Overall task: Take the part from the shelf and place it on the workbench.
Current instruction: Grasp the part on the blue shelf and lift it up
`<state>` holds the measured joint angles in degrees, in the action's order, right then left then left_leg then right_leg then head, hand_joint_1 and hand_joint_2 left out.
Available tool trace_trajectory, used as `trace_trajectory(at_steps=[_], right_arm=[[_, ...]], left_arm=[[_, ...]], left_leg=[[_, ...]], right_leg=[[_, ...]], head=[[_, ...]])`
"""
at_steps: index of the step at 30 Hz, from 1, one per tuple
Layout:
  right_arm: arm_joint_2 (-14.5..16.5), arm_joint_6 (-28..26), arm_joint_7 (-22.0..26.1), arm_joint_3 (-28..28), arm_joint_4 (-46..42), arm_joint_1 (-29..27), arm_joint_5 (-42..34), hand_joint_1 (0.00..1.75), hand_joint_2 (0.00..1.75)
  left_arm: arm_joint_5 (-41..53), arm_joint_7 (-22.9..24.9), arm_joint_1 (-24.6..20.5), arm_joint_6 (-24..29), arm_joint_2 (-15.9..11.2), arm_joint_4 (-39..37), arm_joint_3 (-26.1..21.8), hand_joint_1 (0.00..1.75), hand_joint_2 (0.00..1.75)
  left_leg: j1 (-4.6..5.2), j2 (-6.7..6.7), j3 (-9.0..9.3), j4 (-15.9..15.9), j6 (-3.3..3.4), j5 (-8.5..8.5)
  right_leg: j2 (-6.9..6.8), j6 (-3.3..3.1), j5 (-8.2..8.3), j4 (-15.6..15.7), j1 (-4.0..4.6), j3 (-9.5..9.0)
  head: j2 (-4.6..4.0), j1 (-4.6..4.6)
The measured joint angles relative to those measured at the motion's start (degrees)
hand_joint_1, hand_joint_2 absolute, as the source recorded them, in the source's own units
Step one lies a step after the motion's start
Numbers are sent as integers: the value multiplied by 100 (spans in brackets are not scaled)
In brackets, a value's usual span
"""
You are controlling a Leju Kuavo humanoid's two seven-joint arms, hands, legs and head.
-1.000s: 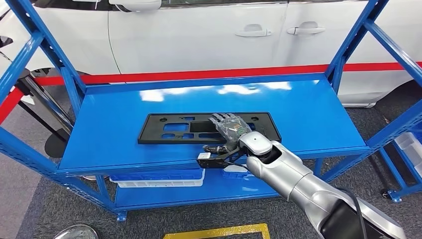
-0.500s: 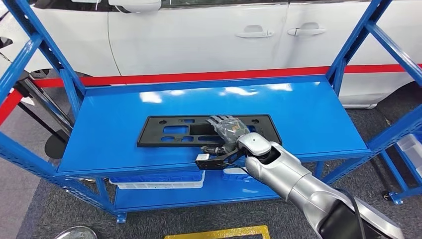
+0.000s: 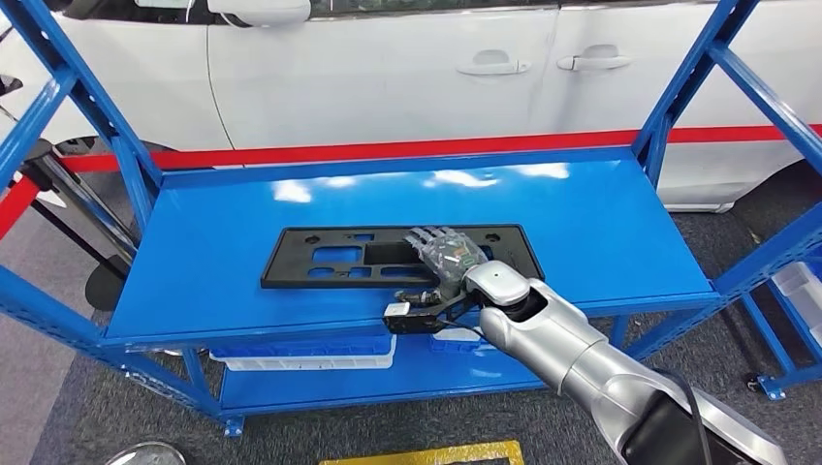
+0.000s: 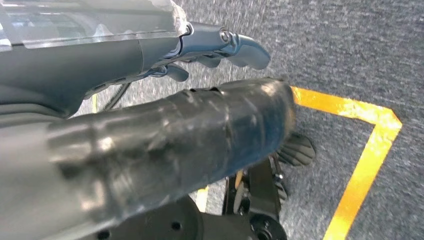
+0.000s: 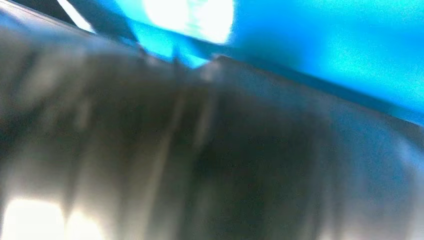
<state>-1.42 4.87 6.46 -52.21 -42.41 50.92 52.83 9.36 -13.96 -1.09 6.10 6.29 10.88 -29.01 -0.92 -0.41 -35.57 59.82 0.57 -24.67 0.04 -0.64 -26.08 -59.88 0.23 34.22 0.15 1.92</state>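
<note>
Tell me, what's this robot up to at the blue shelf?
It is trying to take a flat black part off the blue shelf. Its right robot hand lies on the part's right half, fingers spread over it, but the part is flat on the shelf, not lifted. The hand is not gripping it. The left robot hand hangs low over grey carpet with yellow tape, holding nothing. A white car stands behind the shelf.

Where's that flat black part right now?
In the head view, the black part lies flat on the blue shelf, near its front edge, with the right robot hand resting on its right portion.
</note>
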Motion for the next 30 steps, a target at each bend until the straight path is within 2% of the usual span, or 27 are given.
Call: trace_trajectory(at_steps=[2, 3, 4, 6, 7, 8, 9, 11, 13, 15, 16, 17, 18, 20, 21, 22, 23, 24, 26, 27, 28, 30], right_arm=[[-2, 2, 8, -11, -1, -1, 0, 0, 0], [-5, 5, 14, -14, -1, 0, -1, 0, 0], [-9, 10, 23, -15, 0, -4, -7, 0, 0], [-20, 26, 50, -20, 9, -38, -27, 0, 0], [-25, 35, 62, -25, 19, -70, -40, 0, 0], [-29, 44, 71, -30, 30, -101, -52, 0, 0], [-31, 50, 74, -34, 39, -123, -63, 0, 0], [-33, 55, 81, -38, 48, -129, -87, 0, 0], [-32, 56, 95, -40, 51, -118, -101, 0, 87], [-31, 57, 108, -42, 63, -117, -105, 0, 175], [-29, 57, 114, -43, 69, -117, -108, 0, 175], [-25, 57, 119, -43, 76, -115, -111, 17, 175], [-18, 56, 124, -43, 82, -111, -114, 50, 175], [-1, 55, 136, -46, 97, -109, -117, 133, 175], [4, 54, 141, -49, 107, -113, -119, 159, 175], [6, 51, 145, -52, 117, -121, -121, 170, 175], [7, 41, 149, -56, 127, -125, -123, 175, 175], [9, 28, 151, -58, 133, -123, -126, 175, 175], [16, -3, 153, -60, 136, -97, -126, 175, 175], [20, -13, 150, -60, 136, -76, -122, 175, 175], [21, -20, 147, -59, 137, -54, -117, 175, 175], [20, -26, 143, -59, 139, -18, -107, 175, 175]], left_arm=[[9, -1, 5, -1, 10, 0, -1, 0, 0], [13, -2, 7, 0, 16, 0, -2, 0, 0], [16, -2, 9, 2, 21, 0, -4, 0, 0], [28, 0, 10, 8, 21, 0, -18, 0, 0], [35, 3, 10, 11, 20, 0, -27, 0, 0], [42, 5, 12, 14, 20, 0, -36, 0, 0], [49, 8, 15, 15, 20, 0, -42, 0, 0], [60, 10, 21, 17, 21, 0, -46, 0, 0], [67, 13, 17, 20, 24, 0, -49, 0, 0], [75, 15, 12, 25, 24, 0, -56, 0, 0], [80, 16, 12, 27, 23, 0, -63, 0, 0], [86, 16, 14, 28, 18, 0, -73, 0, 0], [92, 15, 16, 28, 13, 0, -81, 0, 0], [101, 11, 19, 27, 4, 0, -93, 0, 0], [104, 9, 19, 27, 4, 0, -95, 0, 0], [108, 8, 20, 26, 4, 0, -96, 0, 0], [113, 6, 23, 26, 4, 0, -97, 0, 0], [117, 5, 27, 26, 2, 0, -100, 0, 0], [127, 4, 32, 27, -3, 0, -113, 0, 0], [133, 4, 31, 27, -5, 0, -121, 0, 0], [139, 2, 28, 26, -7, 0, -127, 0, 0], [148, 1, 25, 26, -7, 0, -134, 0, 0]], left_leg=[[-17, 3, 17, -36, 59, 25], [-28, 8, 26, -58, 89, 38], [-37, 13, 32, -72, 112, 46], [-37, 16, 27, -74, 137, 44], [-36, 15, 26, -74, 140, 41], [-37, 13, 27, -72, 140, 38], [-37, 11, 30, -71, 139, 36], [-37, 10, 44, -69, 121, 28], [-25, 9, 47, -65, 67, 19], [-18, 9, 49, -77, -9, 23], [-23, 9, 50, -85, -46, 21], [-30, 11, 43, -56, -78, -4], [-34, 12, -2, 52, -102, -83], [-41, 15, -256, 608, -131, -397], [-43, 15, -438, 987, -145, -573], [-46, 15, -591, 1301, -164, -684], [-52, 16, -668, 1461, -189, -700], [-64, 17, -627, 1386, -219, -600], [-106, 23, -285, 707, -287, -239], [-116, 15, -103, 355, -304, -126], [-127, 7, 15, 119, -273, -67], [-117, -13, 73, 12, -201, -74]], right_leg=[[-1, 58, -44, -48, -11, 13], [-1, 92, -136, -180, -23, 70], [-1, 124, -279, -424, -38, 182], [-1, 171, -604, -1113, -67, 522], [-1, 186, -681, -1383, -83, 664], [-2, 194, -651, -1473, -96, 723], [-3, 196, -533, -1381, -108, 693], [-3, 167, -149, -664, -115, 364], [-4, 116, 52, -79, -83, 97], [-1, 64, 52, 14, -42, 65], [1, 27, 66, 33, -50, 58], [1, -9, 84, 63, -58, 42], [-2, -56, 102, 92, -70, 25], [-10, -118, 120, 127, -71, 7], [-17, -143, 117, 125, -61, 9], [-22, -154, 112, 120, -50, 11], [-27, -166, 105, 110, -43, 11], [-29, -175, 95, 94, -43, 11], [-19, -163, 55, 26, -51, 15], [-9, -140, 23, -25, -41, 30], [-1, -119, -2, -68, -25, 47], [12, -89, -21, -105, 11, 69]], head=[[0, -2], [0, -2], [0, -3], [0, -4], [0, -4], [-1, -4], [-1, -4], [-1, -4], [-1, -3], [-1, -2], [-1, -2], [0, -2], [0, 2], [0, 6], [0, 8], [0, 7], [-1, 6], [-1, 6], [-1, 6], [-1, 6], [-1, 2], [-1, -4]])
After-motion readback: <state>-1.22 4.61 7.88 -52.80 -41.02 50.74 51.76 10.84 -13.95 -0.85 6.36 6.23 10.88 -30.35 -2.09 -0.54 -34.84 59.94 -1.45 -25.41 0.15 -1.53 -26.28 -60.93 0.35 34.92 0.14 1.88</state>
